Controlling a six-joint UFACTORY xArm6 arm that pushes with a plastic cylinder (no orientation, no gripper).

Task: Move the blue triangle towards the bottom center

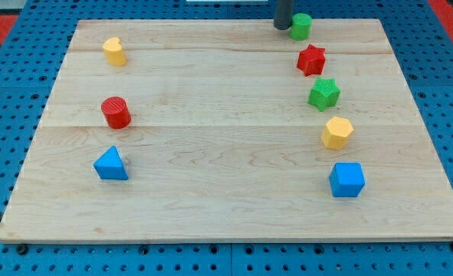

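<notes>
While my tip [283, 27] stood at the view's top, just left of the green cylinder [301, 26] and seemingly touching it — contact hard to confirm at that angle — held nothing, being a bare dark rod with no jaws to open or close. Sat well apart from the blue triangle [111, 165], which lay at the lower left of the wooden board [226, 207], below the red cylinder [116, 113]. Further up that left side, near the top corner, rested a yellow block [114, 51], rounded, exact shape unclear. Down the view's right ran a loose column: red star [311, 60] below the green cylinder, then green star [324, 93], then yellow hexagon [337, 133], then blue cube [347, 179] nearest the bottom — each near its neighbour but none touching. Lay on a blue pegboard surface [27, 253], the board did, with a red patch [4, 19] at the upper left corner.
</notes>
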